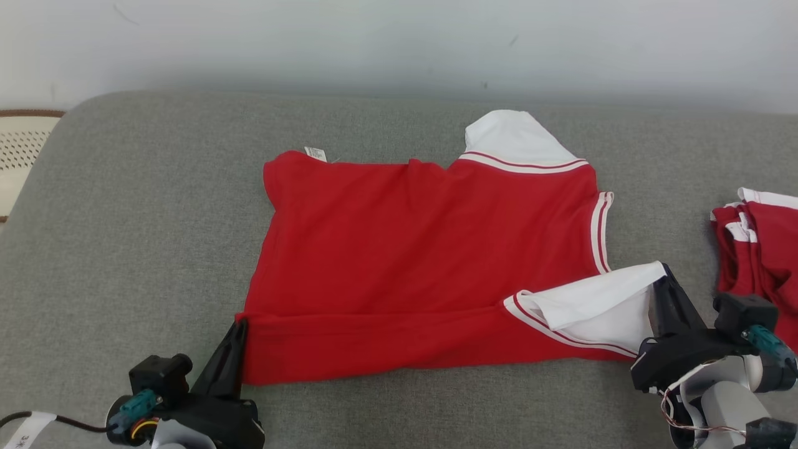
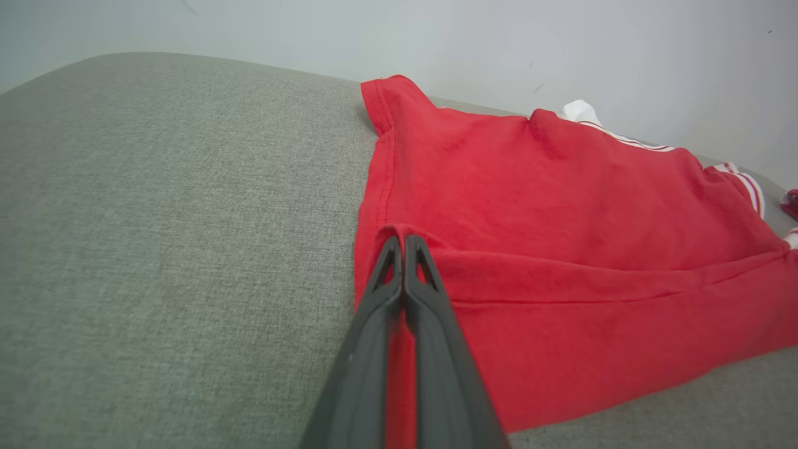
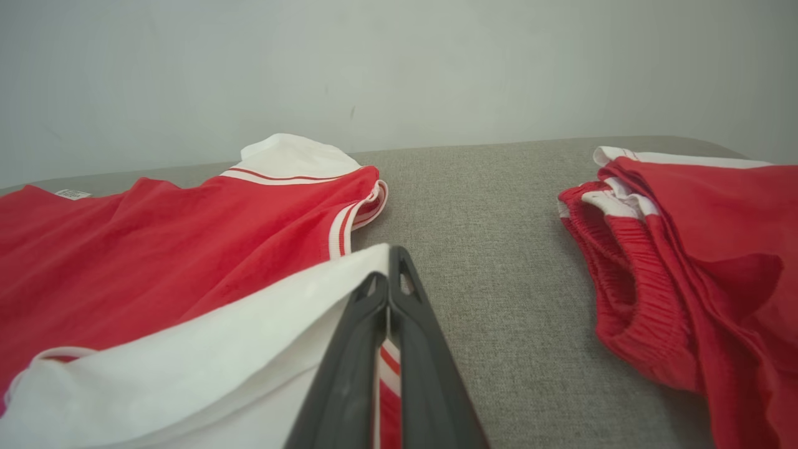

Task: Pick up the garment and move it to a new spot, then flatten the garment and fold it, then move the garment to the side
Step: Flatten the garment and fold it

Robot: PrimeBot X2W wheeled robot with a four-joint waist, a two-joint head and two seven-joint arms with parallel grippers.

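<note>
The garment [image 1: 424,249] is a red shirt with white sleeves and striped trim, spread on the grey cushion with its near edge folded up over itself. My left gripper [image 1: 240,327] is shut on the garment's near left corner; in the left wrist view the red cloth [image 2: 561,206] is pinched between the dark fingers [image 2: 430,324]. My right gripper [image 1: 661,274] is shut on the near white sleeve [image 1: 592,305], which is lifted and turned back. From the right wrist, the white sleeve [image 3: 206,349] lies against the left finger [image 3: 349,349], with striped trim between the two.
A second red and white garment [image 1: 760,249] lies bunched at the right edge of the cushion, also in the right wrist view [image 3: 698,274]. The grey cushion [image 1: 137,218] has bare room at the left and front. A pale wall [image 1: 399,37] runs behind.
</note>
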